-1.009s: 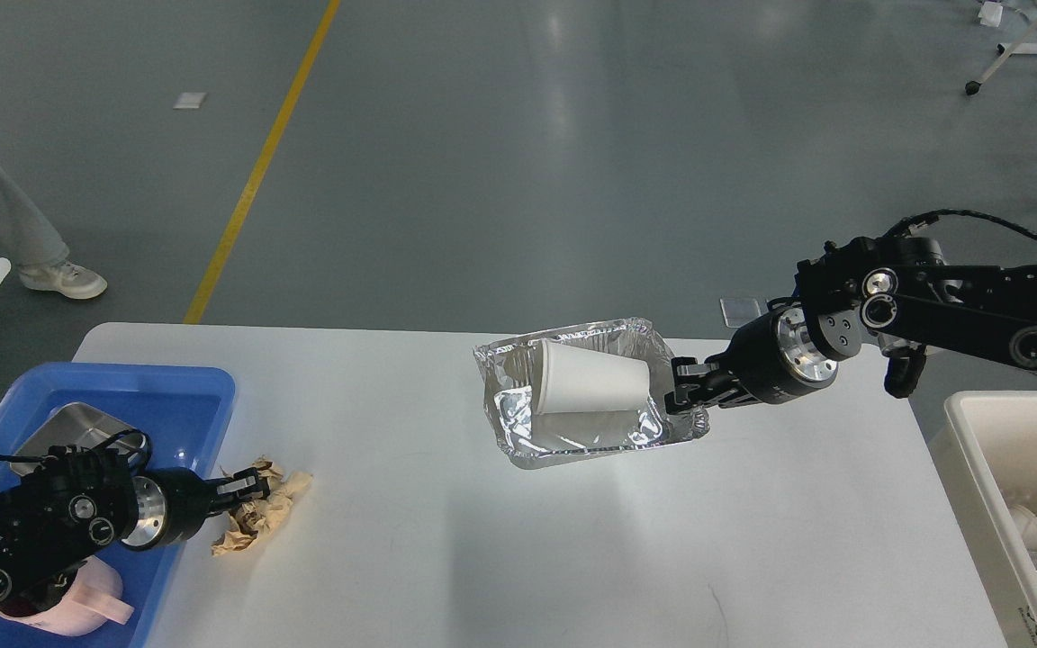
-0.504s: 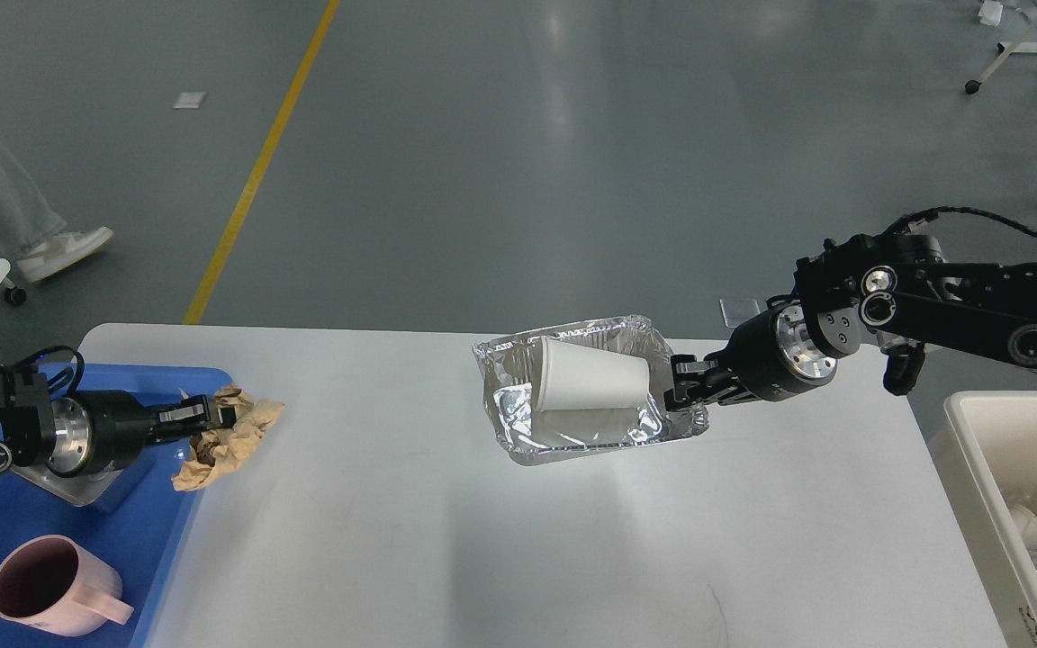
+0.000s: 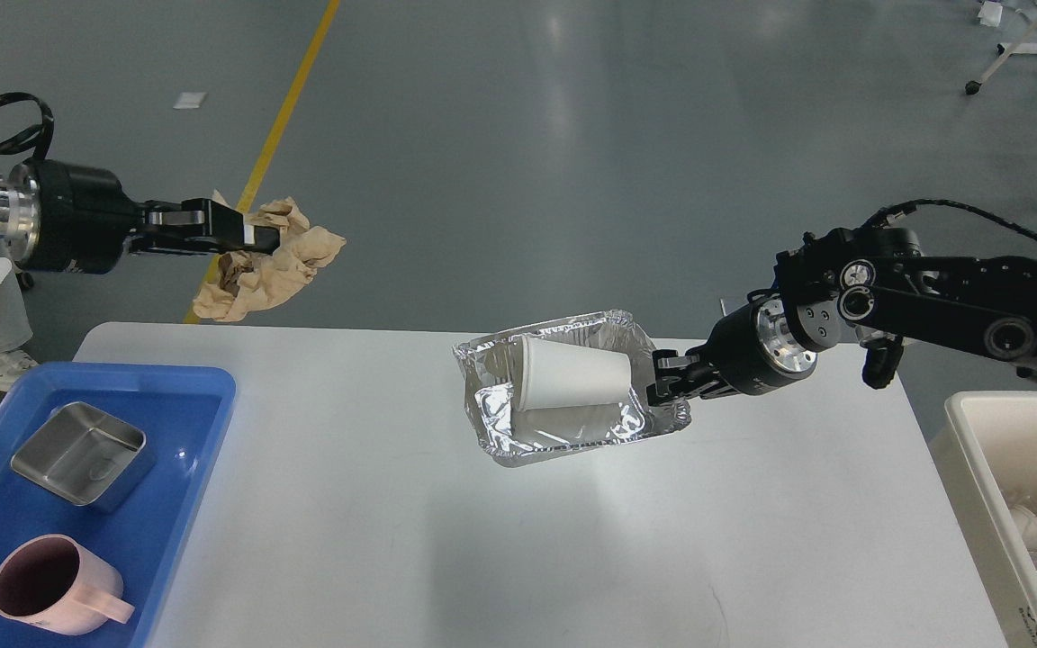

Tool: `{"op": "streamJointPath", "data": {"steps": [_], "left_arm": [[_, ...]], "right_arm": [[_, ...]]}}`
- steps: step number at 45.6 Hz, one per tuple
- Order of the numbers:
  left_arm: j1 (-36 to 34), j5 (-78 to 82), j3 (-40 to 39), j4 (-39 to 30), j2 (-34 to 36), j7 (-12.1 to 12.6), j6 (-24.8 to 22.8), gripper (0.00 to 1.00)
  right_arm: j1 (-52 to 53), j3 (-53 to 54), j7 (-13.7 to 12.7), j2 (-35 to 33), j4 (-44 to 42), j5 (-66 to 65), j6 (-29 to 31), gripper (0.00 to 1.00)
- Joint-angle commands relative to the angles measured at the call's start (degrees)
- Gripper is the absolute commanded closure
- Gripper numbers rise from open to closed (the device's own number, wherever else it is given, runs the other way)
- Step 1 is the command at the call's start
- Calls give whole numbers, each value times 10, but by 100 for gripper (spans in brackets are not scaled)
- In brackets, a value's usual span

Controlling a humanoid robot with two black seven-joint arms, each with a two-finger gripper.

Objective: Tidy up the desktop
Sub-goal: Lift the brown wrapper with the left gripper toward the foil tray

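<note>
The desktop [image 3: 410, 540] is a large white tabletop with rounded corners. My left gripper [image 3: 257, 236] is shut on a crumpled brown paper [image 3: 271, 265] and holds it high above the desktop's far left corner. My right gripper [image 3: 662, 382] is shut on the right rim of a crumpled foil tray [image 3: 563, 430], held well above the desktop's middle. A white paper cup [image 3: 572, 373] lies on its side inside the foil tray.
A blue plastic tray [image 3: 176, 396] at the left holds a steel box [image 3: 82, 454] and a pink mug [image 3: 50, 589]. A cream-white bin [image 3: 978, 450] with trash stands at the right edge.
My left gripper has lifted the crumpled paper from beside the blue tray to high above the far left corner. My right gripper has carried the foil tray slightly left.
</note>
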Motion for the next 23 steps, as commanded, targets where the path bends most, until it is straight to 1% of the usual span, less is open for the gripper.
{"op": "streamJointPath", "data": {"steps": [1,8,16,19,20,23], "left_arm": [[-71,-26,53,12,-53,-6,-1,100],[-138,-36,96,26,-130,-6,-1,100],[-206,-47,147,35,-216,-8,-3,99],[-219,-50,152,45,-235,-8,-3,99],[-231,-58,156,51,-258,-15,-6,99],[-239,-61,164,53,-281,-17,-13,99]], "right_arm": [[3,2,0,18,-10,2,0,100],[10,1,0,35,-18,3,1,100],[16,0,1,41,-23,5,3,100],[16,0,1,43,-23,5,3,100],[16,0,1,44,-27,6,3,100],[16,0,1,45,-28,6,3,100]]}}
